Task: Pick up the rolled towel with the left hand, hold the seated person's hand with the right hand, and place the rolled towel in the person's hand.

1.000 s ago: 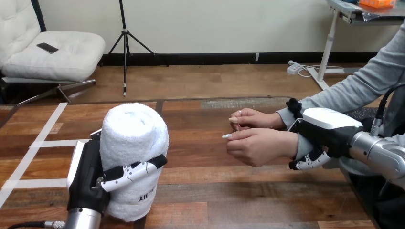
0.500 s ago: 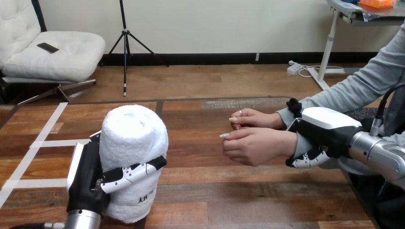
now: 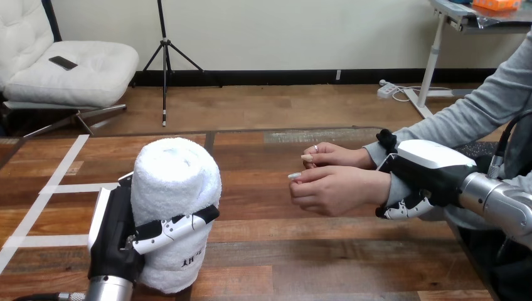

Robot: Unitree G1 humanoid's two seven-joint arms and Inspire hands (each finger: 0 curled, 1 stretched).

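Upright, the rolled towel [image 3: 174,182] sits clasped in the left hand [image 3: 115,241].

The camera sits on the robot's head, above the near edge of the desk [image 3: 301,257], and faces forward and down across the wooden top toward the far edge. The left arm enters at the bottom of the view, so the left hand [image 3: 116,235], wrapped round the rolled towel [image 3: 175,179], stands closest to the lens, by the near-left corner. The right hand [image 3: 430,169], clasped about the person's wrist [image 3: 380,188], lies farther off at the desk's right edge, about halfway back.
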